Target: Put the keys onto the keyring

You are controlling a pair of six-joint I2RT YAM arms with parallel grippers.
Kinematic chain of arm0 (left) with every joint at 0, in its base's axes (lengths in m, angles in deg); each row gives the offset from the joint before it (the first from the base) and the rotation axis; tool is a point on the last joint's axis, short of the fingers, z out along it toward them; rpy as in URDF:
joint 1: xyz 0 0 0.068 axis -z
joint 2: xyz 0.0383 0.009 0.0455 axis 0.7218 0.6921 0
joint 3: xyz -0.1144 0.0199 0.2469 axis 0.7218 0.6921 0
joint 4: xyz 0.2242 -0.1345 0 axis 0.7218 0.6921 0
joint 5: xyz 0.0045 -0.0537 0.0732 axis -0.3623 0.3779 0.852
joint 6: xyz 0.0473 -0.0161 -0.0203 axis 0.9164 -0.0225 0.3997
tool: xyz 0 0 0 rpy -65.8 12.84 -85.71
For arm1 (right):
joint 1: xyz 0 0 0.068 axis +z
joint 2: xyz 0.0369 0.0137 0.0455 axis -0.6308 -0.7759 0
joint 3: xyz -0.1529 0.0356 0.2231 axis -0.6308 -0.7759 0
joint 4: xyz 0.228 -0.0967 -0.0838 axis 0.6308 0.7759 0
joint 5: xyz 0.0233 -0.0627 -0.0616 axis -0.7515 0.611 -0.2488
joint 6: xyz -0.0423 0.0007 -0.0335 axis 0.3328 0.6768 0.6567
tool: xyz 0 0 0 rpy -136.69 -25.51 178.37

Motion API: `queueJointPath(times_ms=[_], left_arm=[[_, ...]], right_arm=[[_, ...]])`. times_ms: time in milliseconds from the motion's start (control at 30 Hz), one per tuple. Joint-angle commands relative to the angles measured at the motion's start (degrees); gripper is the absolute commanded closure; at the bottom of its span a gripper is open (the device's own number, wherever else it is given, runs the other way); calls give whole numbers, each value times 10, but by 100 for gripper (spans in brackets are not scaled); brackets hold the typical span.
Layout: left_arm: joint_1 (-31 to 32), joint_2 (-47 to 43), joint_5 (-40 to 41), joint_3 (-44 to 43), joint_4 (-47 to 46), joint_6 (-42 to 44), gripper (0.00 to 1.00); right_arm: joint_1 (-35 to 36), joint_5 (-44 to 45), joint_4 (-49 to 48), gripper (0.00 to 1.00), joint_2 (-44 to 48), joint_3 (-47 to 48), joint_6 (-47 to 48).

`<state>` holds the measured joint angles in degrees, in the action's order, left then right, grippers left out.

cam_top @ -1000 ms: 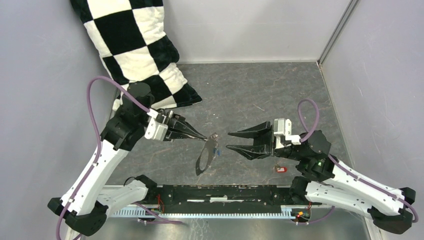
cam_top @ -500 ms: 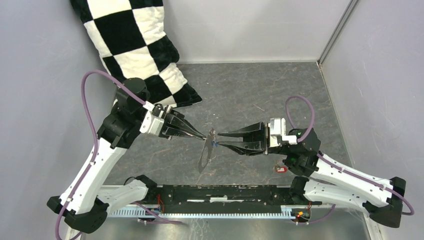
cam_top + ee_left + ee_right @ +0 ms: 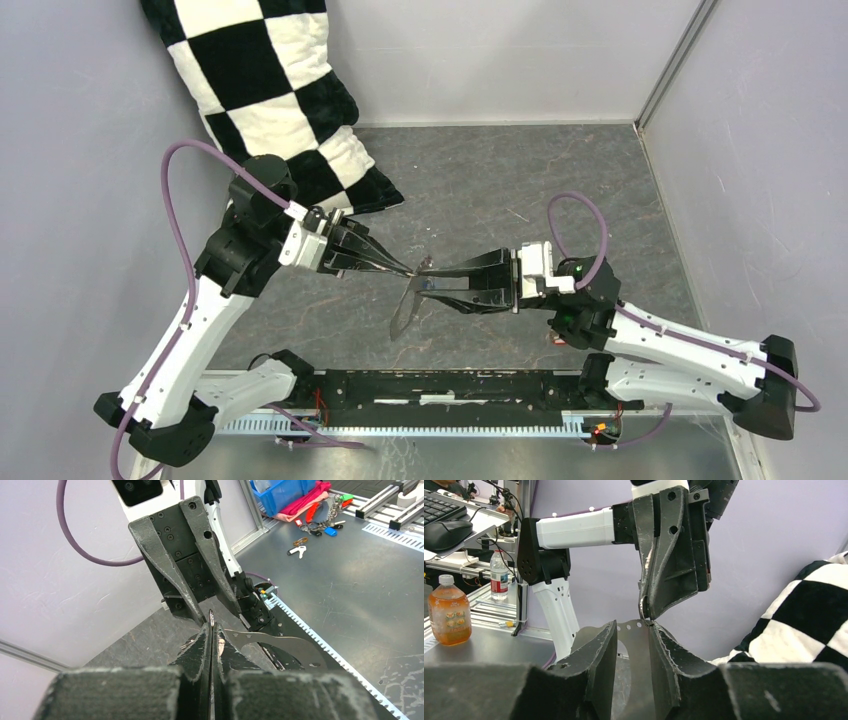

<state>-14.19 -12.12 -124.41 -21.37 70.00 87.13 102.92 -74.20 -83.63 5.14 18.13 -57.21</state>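
Note:
The keyring (image 3: 402,315), a thin grey flat loop, hangs in mid-air over the middle of the table. My left gripper (image 3: 412,270) is shut on its small wire ring at the top, and the left wrist view shows the fingertips (image 3: 205,632) pressed together with the band (image 3: 280,641) running off to the right. My right gripper (image 3: 428,283) reaches in from the right, its jaws apart around one side of the band (image 3: 639,645). The band lies against one finger (image 3: 664,645), with a gap to the other. Other keys are visible on the table in the left wrist view.
A black-and-white checked pillow (image 3: 270,90) leans in the far left corner. Grey walls close the table on the left, back and right. A black rail (image 3: 430,385) runs along the near edge between the arm bases.
My right gripper moved left from clear of the keyring until its fingers straddle the band, and its jaws narrowed. The left gripper held the ring almost still.

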Motion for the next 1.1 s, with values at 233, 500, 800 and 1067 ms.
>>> queueJointPath(times_ms=[233,500,800,1067], left_arm=[[4,-11,-1,6,-26,-21,98],[3,-18,10,21,-27,-18,98],[4,-33,142,56,-16,-27,73],[3,-57,227,66,56,37,58]], right_arm=[[25,41,-64,75,-20,8,12],[29,68,-57,91,-29,15,8],[30,116,129,100,-16,65,47],[30,162,390,99,-31,160,94]])
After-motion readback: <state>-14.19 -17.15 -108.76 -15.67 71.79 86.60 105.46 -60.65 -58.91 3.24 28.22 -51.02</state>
